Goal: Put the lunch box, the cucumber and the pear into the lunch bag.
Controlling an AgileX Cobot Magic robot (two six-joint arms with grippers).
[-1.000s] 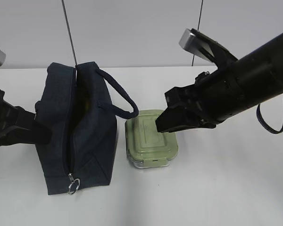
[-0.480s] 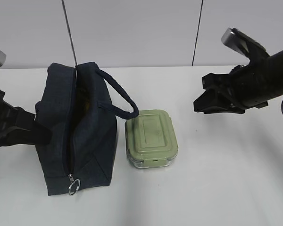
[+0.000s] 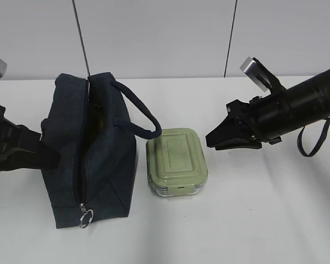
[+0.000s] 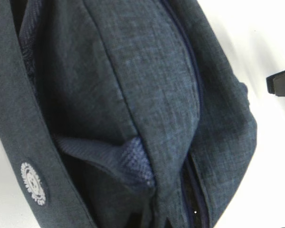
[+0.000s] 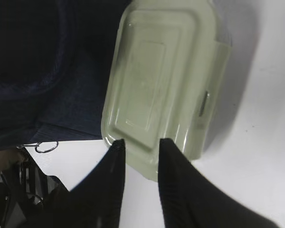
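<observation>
Near the table's middle, my right gripper hangs partly spread and empty, angled down toward the lunch box beside the lunch bag. My left gripper, pinched together, presses the bag's left side.

The left end effector is visible just left of the lunch bag.

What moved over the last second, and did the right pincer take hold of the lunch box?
The right pincer moved down and away to the right of the lunch box. It is open and empty, holding nothing. The lunch box, the lunch bag and the left arm stayed where they were.
</observation>
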